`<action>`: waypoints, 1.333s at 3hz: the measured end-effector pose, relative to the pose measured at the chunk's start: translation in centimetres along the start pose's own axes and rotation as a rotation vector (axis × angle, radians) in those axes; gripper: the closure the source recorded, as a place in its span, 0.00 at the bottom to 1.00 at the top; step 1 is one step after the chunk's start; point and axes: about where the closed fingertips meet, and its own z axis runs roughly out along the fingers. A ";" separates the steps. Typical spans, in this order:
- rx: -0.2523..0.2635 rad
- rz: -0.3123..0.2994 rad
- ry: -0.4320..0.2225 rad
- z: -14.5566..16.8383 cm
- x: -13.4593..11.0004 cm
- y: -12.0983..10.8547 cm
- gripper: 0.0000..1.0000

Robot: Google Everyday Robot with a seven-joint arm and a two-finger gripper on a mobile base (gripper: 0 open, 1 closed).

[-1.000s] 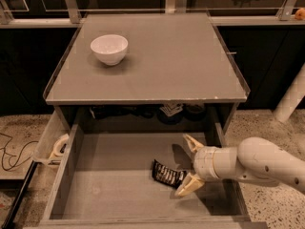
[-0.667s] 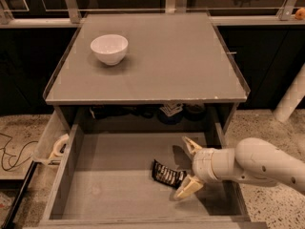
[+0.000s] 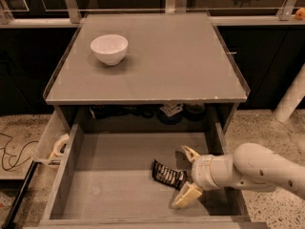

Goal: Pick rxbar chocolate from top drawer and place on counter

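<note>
The rxbar chocolate [image 3: 168,174], a flat black wrapper with white lettering, lies on the grey floor of the open top drawer [image 3: 119,185], right of its middle. My gripper [image 3: 185,175] is inside the drawer just right of the bar, open, with one pale finger [image 3: 190,153] behind the bar's right end and the other [image 3: 186,195] in front of it. The bar's right end sits between the fingers. The white arm reaches in from the right. The counter [image 3: 181,61] is the grey tabletop above the drawer.
A white bowl [image 3: 109,48] stands on the counter's back left. A narrow pale side tray [image 3: 52,144] with a tape roll [image 3: 60,145] hangs left of the drawer. Dark items [image 3: 171,111] sit in shadow under the counter at the drawer's back. A cable lies on the speckled floor at left.
The gripper has crept a little to the left, closer around the bar's right end. The bar has not moved.
</note>
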 end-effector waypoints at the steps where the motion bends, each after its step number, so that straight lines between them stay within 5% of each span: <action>1: -0.028 0.070 0.009 0.6 0.1 1.4 0.00; 2: -0.049 0.115 0.018 1.1 0.0 2.3 0.00; 4: -0.049 0.115 0.018 1.1 0.0 2.3 0.42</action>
